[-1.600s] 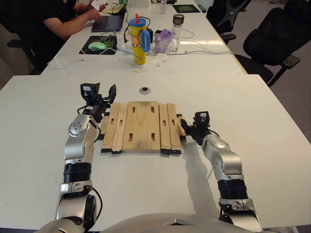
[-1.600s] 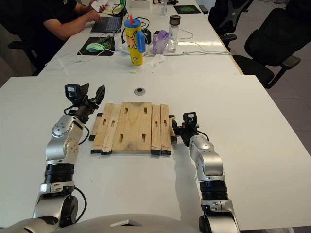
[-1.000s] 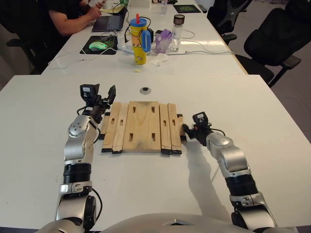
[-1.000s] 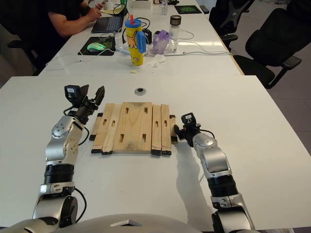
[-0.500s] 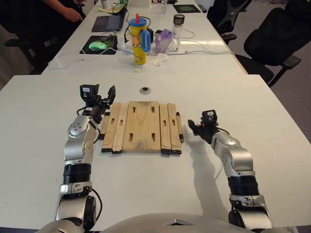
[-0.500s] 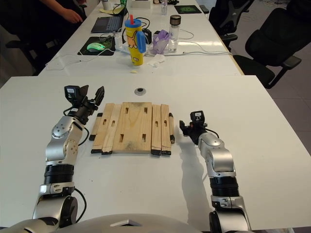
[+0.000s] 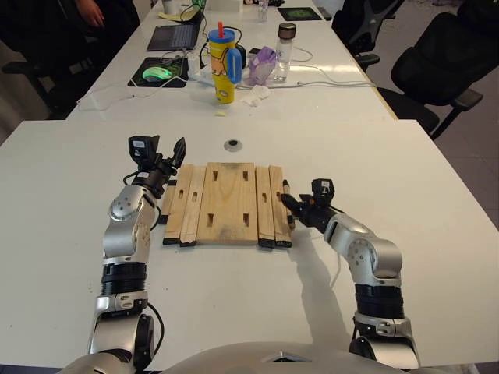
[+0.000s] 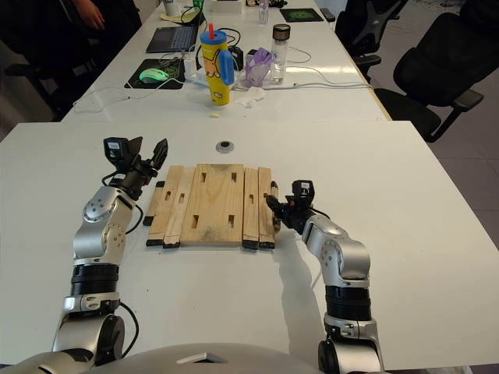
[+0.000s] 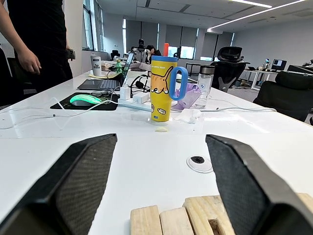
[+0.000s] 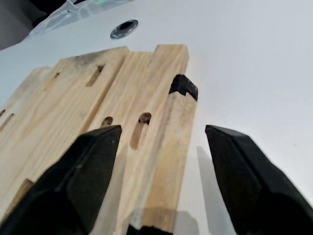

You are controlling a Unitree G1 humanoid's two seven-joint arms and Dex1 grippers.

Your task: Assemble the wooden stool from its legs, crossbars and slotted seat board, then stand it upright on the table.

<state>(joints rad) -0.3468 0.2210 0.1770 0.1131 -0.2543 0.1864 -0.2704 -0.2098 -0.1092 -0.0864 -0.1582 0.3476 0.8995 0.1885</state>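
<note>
White counter; one seat board flat mid-counter, two slotted bars flush each side; left gripper jaws apart at far-left corner; right gripper jaws apart, straddling one black-tipped leg.

Left tool and right tool agape

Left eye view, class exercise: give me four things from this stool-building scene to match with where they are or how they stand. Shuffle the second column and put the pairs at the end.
Things
1. seat board
2. yellow cup
3. left gripper
4. right gripper

Place or state
A. standing on the far table
B. open, astride the black-tipped bar
C. lying flat, mid-row among the wooden pieces
D. open, by the row's far left corner

Pairs: 1-C, 2-A, 3-D, 4-B
</note>
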